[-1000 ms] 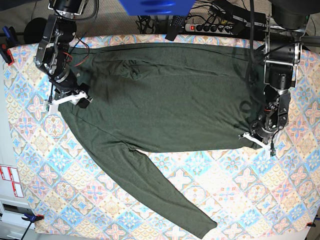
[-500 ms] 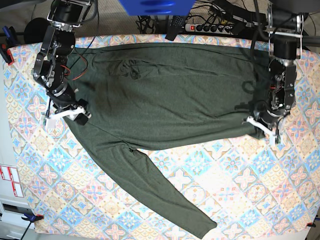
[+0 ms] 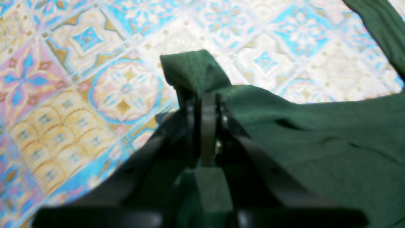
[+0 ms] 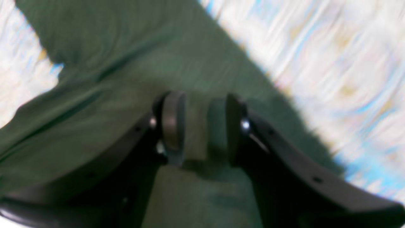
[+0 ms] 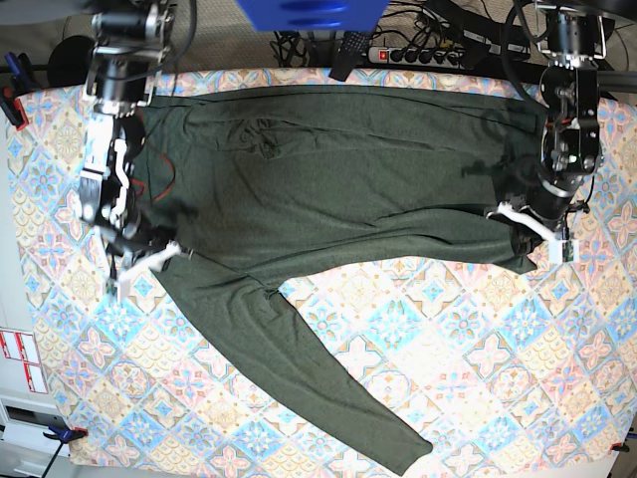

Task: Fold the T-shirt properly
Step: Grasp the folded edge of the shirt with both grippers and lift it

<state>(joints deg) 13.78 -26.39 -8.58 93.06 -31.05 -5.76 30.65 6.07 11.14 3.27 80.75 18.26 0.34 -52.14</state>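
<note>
Two arms: both at the T-shirt's edges, one per side of the table
Surface: table (image 5: 468, 329) under a patterned cloth of blue, pink and yellow tiles; garment spread across its far half
Room: power strip (image 5: 423, 55) and cables behind the far edge; blue object at top centre
T-shirt (image 5: 338, 179): dark olive, lying mostly flat; one long sleeve runs diagonally toward the near edge
Left gripper (image 3: 204, 104): clenched on a bunched corner of the shirt; fabric peaks just above the fingertips
Right gripper (image 4: 196, 126): jaws parted, fabric between and beneath them; a grip cannot be told, view blurred
</note>
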